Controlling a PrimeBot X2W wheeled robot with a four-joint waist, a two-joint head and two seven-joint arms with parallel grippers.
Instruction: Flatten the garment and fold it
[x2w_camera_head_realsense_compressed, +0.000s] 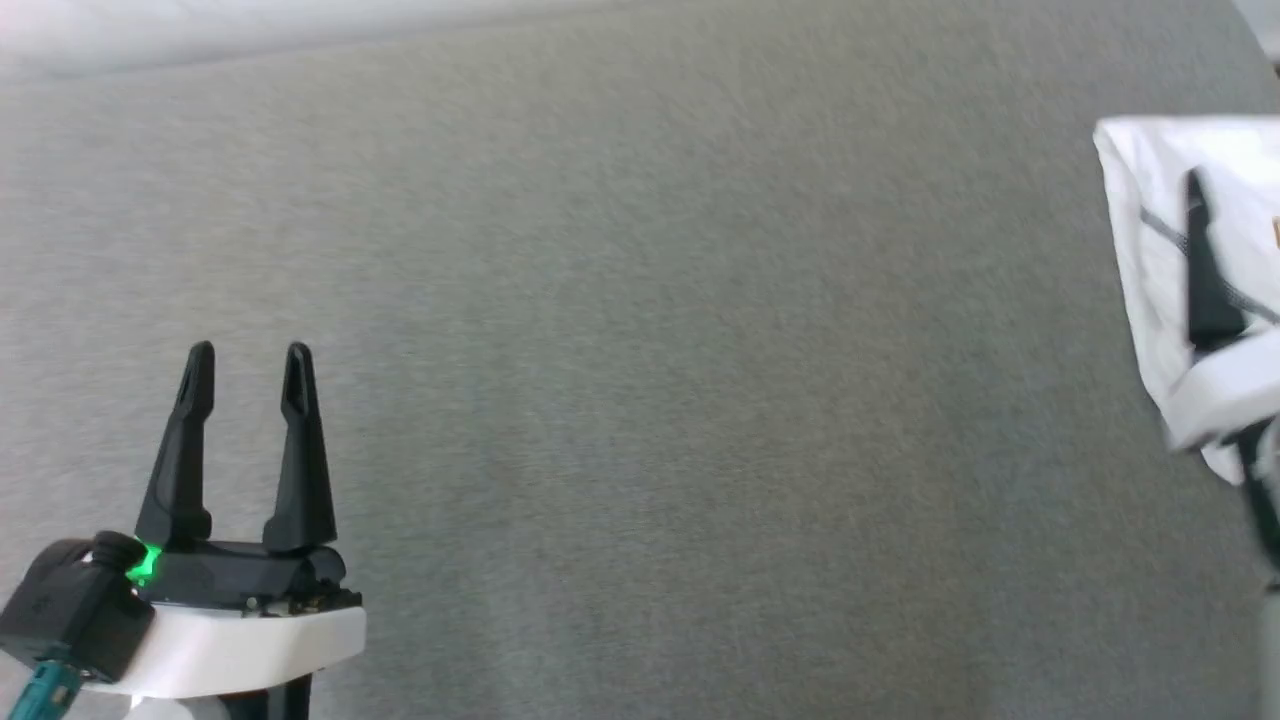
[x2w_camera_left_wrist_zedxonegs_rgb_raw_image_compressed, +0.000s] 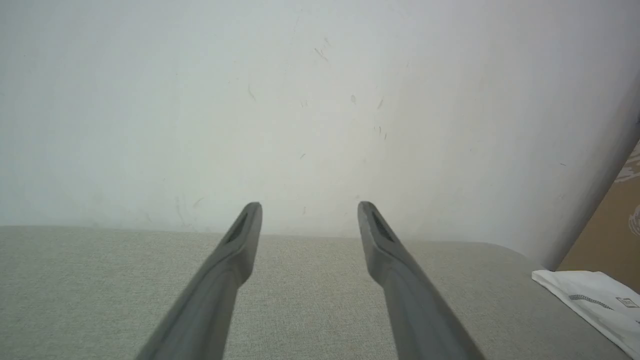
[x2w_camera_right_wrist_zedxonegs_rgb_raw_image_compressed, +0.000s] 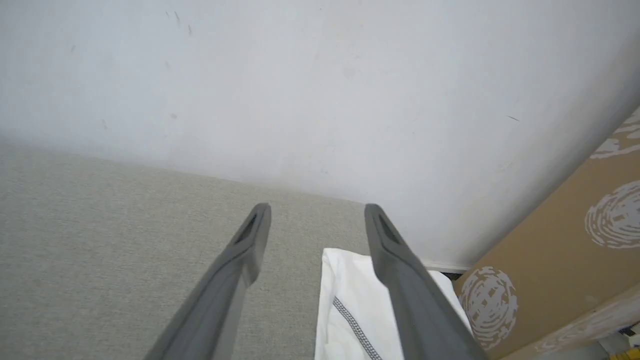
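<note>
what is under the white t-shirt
The T-shirt lies on the grey fabric surface, which shows beside it. Anything directly beneath its folded layers is covered and cannot be seen.

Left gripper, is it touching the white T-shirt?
Apart. In the head view the left gripper sits at lower left, open and empty, while the T-shirt lies at the far right edge, with a wide stretch of grey surface between them.
</note>
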